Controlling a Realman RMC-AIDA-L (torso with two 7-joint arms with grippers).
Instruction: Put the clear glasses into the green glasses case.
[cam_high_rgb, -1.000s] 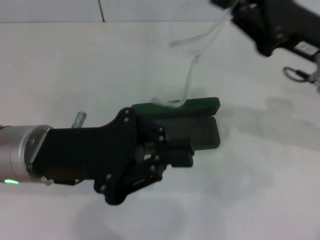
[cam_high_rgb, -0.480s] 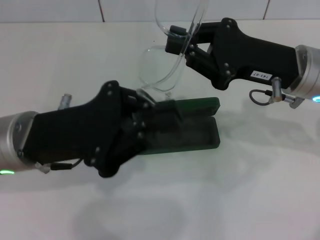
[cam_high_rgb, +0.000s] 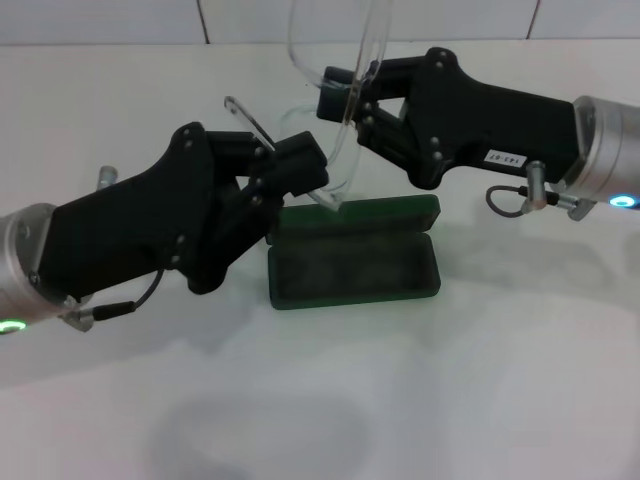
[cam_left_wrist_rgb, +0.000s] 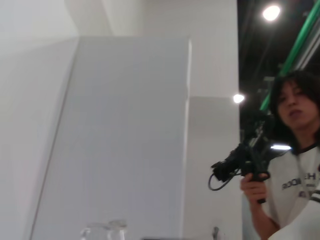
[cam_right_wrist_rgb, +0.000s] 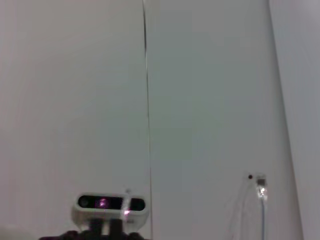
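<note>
The green glasses case (cam_high_rgb: 355, 268) lies open on the white table, its lid (cam_high_rgb: 385, 212) folded back and the dark lining bare. Above its far left corner hang the clear glasses (cam_high_rgb: 341, 165), tilted on end. My right gripper (cam_high_rgb: 340, 90) comes in from the right and is shut on the upper part of the frame. My left gripper (cam_high_rgb: 296, 166) reaches in from the left and is shut against a thin clear temple arm (cam_high_rgb: 247, 118) that sticks out up and to the left. The wrist views face walls and do not show the case.
White table (cam_high_rgb: 480, 380) all around the case, with a tiled wall behind. The left wrist view shows a person (cam_left_wrist_rgb: 292, 165) holding a camera. The right wrist view shows a small camera unit (cam_right_wrist_rgb: 111, 204) low against a wall.
My left gripper lifted off the case and drew back to the left, uncovering the lining. It now meets the glasses, which my right gripper brought in from the far right and lowered over the case.
</note>
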